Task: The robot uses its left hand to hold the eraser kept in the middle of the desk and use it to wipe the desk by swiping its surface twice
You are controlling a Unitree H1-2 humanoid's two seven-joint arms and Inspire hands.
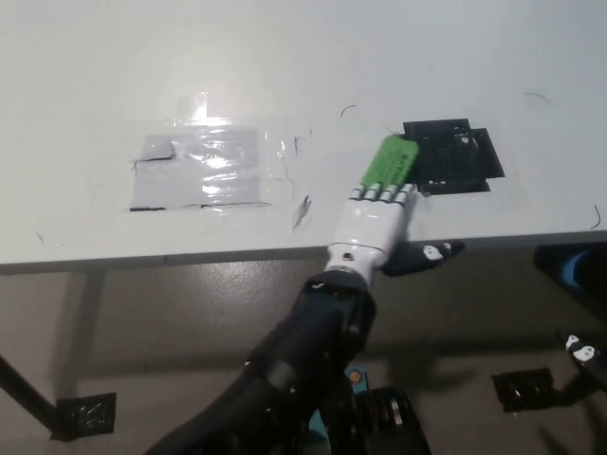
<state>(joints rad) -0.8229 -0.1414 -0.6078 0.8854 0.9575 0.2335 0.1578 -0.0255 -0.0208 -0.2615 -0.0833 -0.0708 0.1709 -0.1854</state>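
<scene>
The green eraser (390, 160) lies flat on the white desk (285, 66), pressed under the fingers of my white left hand (372, 223). The hand is near the desk's front edge, right of centre, and the eraser's far end overlaps the left edge of a black taped square (455, 156). The thumb sticks out to the right past the desk's edge. My black right hand (580, 353) shows only as a small part at the lower right edge, off the desk; whether it is open or shut cannot be seen.
A patch of clear shiny tape (199, 169) covers the desk left of centre. Small pen marks dot the desk. Below the desk's front edge is grey floor with a black taped mark (526, 389) at lower right.
</scene>
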